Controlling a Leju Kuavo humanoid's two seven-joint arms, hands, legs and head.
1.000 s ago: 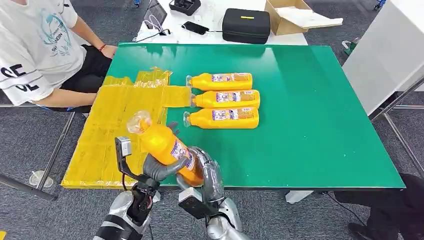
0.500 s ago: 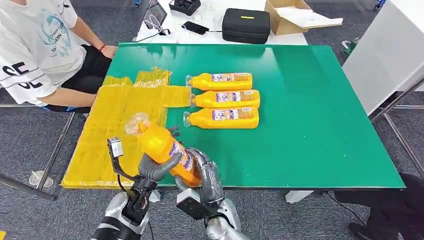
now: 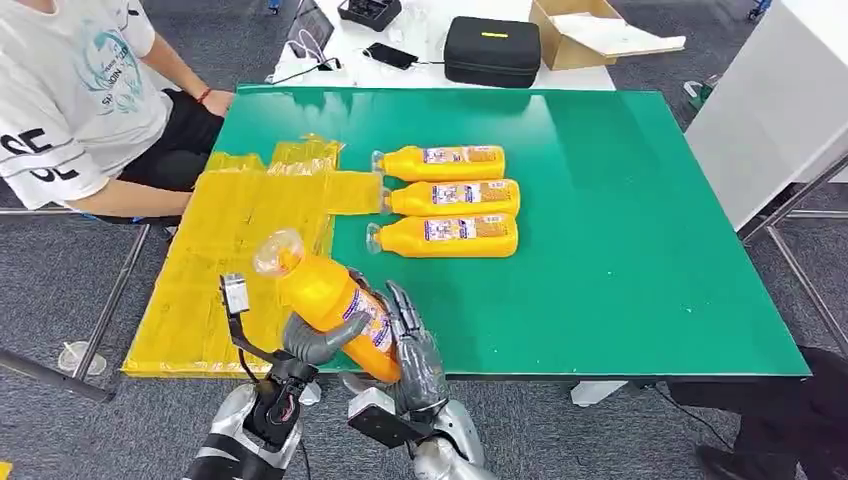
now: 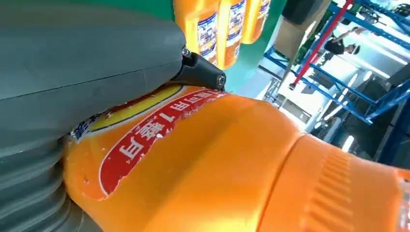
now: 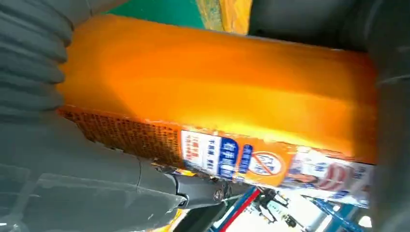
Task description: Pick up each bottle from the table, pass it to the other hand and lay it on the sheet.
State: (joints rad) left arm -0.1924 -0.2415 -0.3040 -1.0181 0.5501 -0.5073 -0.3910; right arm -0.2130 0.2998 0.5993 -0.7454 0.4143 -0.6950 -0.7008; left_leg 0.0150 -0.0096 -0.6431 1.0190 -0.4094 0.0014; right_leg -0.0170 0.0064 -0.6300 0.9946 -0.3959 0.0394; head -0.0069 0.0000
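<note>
**Clerk:** Item one, the left hand (image 3: pixel 318 338)?

**Keeper:** It gripped the held bottle (image 3: pixel 330 298) around the body, thumb wrapped over the label. The bottle stood tilted, cap toward the sheet, above the counter's near edge.

**Clerk:** Item two, the right hand (image 3: pixel 412 345)?

**Keeper:** It lay against the same bottle's lower end, fingers stretched up along its side. Whether it bore any weight could not be told.

**Clerk:** Farther out?

**Keeper:** The yellow sheet (image 3: pixel 220 260) was spread over the green counter (image 3: pixel 620 230) on the robot's left. Three more bottles (image 3: pixel 447 198) lay side by side mid-counter, caps just beside the sheet's edge. A seated person (image 3: pixel 70 100) was at the far left corner.

**Clerk:** Hazards?

**Keeper:** Likely a handover in progress. If the right hand let go before the left grip was firm, the smooth bottle could slip and fall past the counter edge to the floor. A careless lay-down might also wrinkle the sheet.
</note>
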